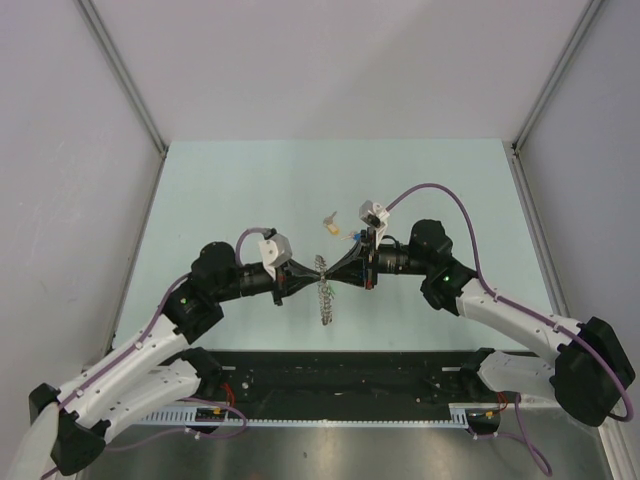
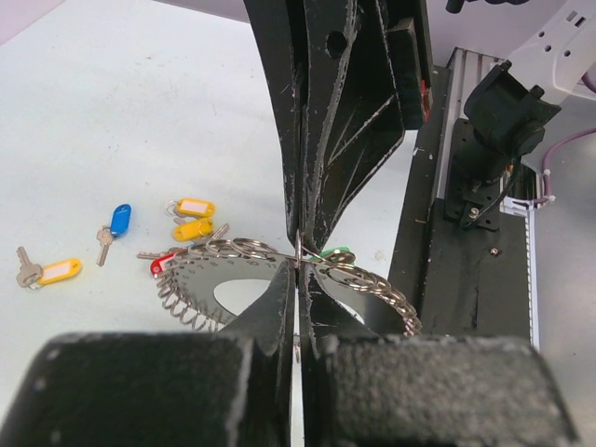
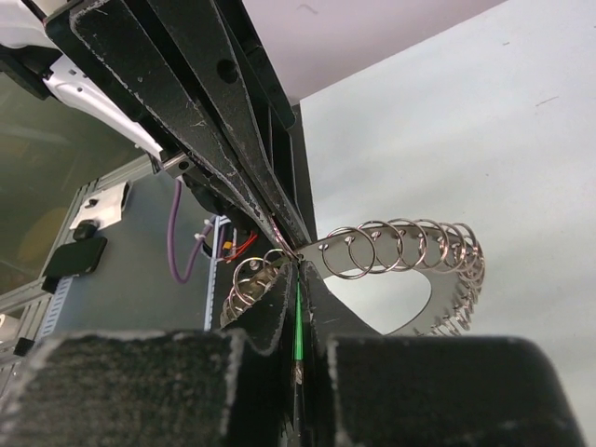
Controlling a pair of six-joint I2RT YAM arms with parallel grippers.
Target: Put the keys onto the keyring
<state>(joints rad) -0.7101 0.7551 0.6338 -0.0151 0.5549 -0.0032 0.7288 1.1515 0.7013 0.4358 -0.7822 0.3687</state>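
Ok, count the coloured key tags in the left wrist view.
6: a yellow tag far left, a blue tag, two yellow tags, a red tag at the keyring, a green tag in the right gripper. More may be hidden.

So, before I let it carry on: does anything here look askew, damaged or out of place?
Nothing damaged. The keyring droops from one loop pinched by the left gripper, tip to tip with the right gripper, which holds a green-tagged key edge-on. The other keys lie scattered loose on the table.
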